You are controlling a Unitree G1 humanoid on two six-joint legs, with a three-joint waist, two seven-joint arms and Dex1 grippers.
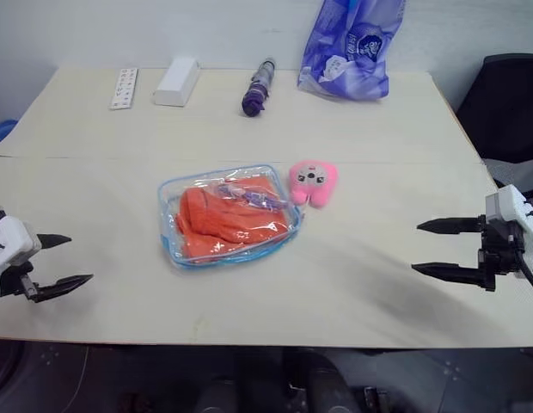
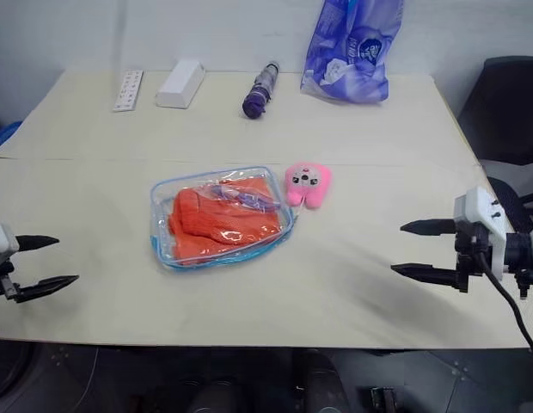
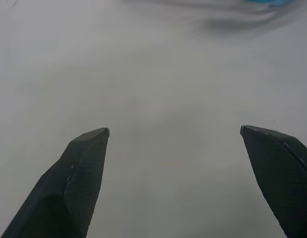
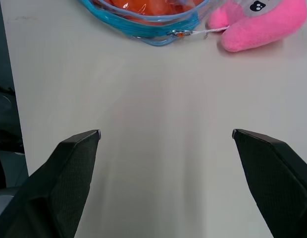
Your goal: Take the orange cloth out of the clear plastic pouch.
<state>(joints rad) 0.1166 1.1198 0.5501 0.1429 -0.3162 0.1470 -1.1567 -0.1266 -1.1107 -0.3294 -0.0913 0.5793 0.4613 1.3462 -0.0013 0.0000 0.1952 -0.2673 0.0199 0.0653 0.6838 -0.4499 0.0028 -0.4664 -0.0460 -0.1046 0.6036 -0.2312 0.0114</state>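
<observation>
The pouch (image 1: pixel 229 215) is lying flat near the middle of the table (image 1: pixel 352 284), with the cloth (image 1: pixel 225 219) sitting folded inside it, showing through the clear wall. The blue zipper trim is running round the pouch's edge. A pink toy (image 1: pixel 313 182) is resting just beside the pouch's far right corner, close enough that it may be touching; a thin zipper pull is reaching toward it in the right wrist view.

The left tool (image 1: pixel 62 260) is hovering over the table's near left edge, its fingers spread wide and holding nothing, well apart from the pouch. The right tool (image 1: pixel 438 249) is hovering over the near right side, pointing inward toward the pouch, its fingers also standing wide and empty, well apart from the pouch and toy.

Along the far side of the table, a white strip (image 1: pixel 124 88), a white box (image 1: pixel 177 82), a dark purple folded umbrella (image 1: pixel 258 87) and a purple-blue bag (image 1: pixel 351 47) are standing in a row. A dark chair (image 1: pixel 504 107) is sitting beyond the table's right edge.
</observation>
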